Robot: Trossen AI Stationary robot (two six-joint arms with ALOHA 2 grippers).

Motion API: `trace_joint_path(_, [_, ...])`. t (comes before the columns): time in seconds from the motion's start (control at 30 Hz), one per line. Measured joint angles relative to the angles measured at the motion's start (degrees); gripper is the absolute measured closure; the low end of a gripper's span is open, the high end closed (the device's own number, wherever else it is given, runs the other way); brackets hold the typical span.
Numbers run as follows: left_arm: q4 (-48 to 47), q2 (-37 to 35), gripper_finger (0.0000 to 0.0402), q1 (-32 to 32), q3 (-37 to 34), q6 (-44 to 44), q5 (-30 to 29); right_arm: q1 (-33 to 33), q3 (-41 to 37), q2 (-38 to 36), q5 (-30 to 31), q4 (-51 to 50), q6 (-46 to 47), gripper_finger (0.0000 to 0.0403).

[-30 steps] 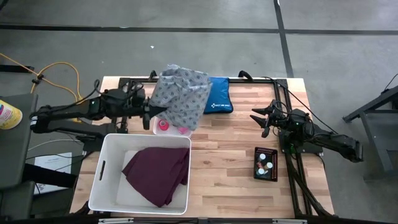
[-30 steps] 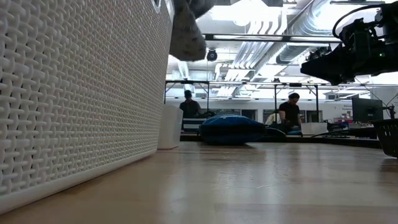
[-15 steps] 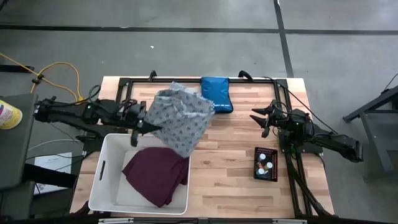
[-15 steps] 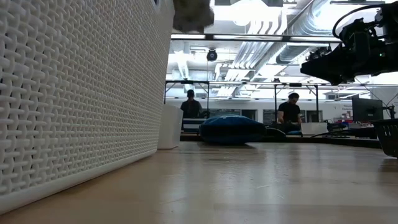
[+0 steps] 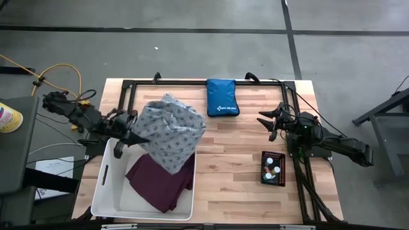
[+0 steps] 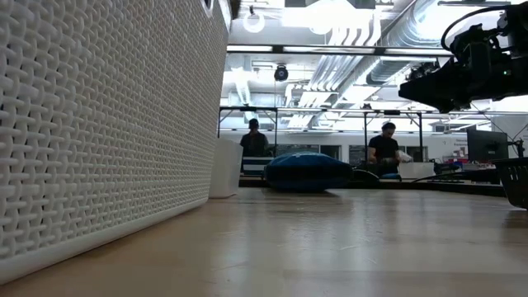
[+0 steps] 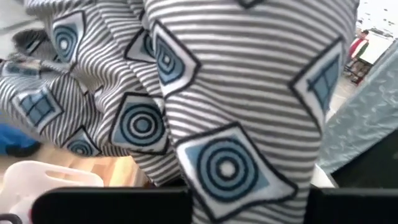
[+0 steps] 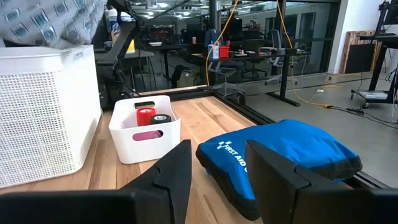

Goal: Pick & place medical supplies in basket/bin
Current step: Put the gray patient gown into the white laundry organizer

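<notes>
Above the white bin (image 5: 105, 191), left fingers (image 5: 131, 135) pinch the patterned cloth (image 5: 169, 131); right fingers (image 8: 214, 165) part-open, empty.

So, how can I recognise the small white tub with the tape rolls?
Start at the big white basket. Next to it, toward the blue pouch, stands the small white tub. It is far lower than the basket, and it holds a red roll and a black roll.

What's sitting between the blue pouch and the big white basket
In the right wrist view, a small white bin holding tape rolls stands between the blue pouch and the white basket. In the high view the patterned cloth hides it.
</notes>
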Motion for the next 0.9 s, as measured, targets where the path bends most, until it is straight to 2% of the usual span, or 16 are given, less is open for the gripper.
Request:
trace_joint_path(0.1, [-2.6,0.3,0.0362,-3.4,1.7,-1.6,-2.4,0.0,0.0,0.0,0.0,0.0,0.0,0.0265])
trace_joint_path(0.3, [-5.0,1.7,0.0362,-9.3,2.7,-4.8,-2.7,0.0,0.0,0.0,0.0,0.0,0.0,0.0265])
trace_joint_path(0.9, [-16.4,13.0,0.0362,-28.1,2.7,-28.3,-2.5,0.0,0.0,0.0,0.0,0.0,0.0,0.0265])
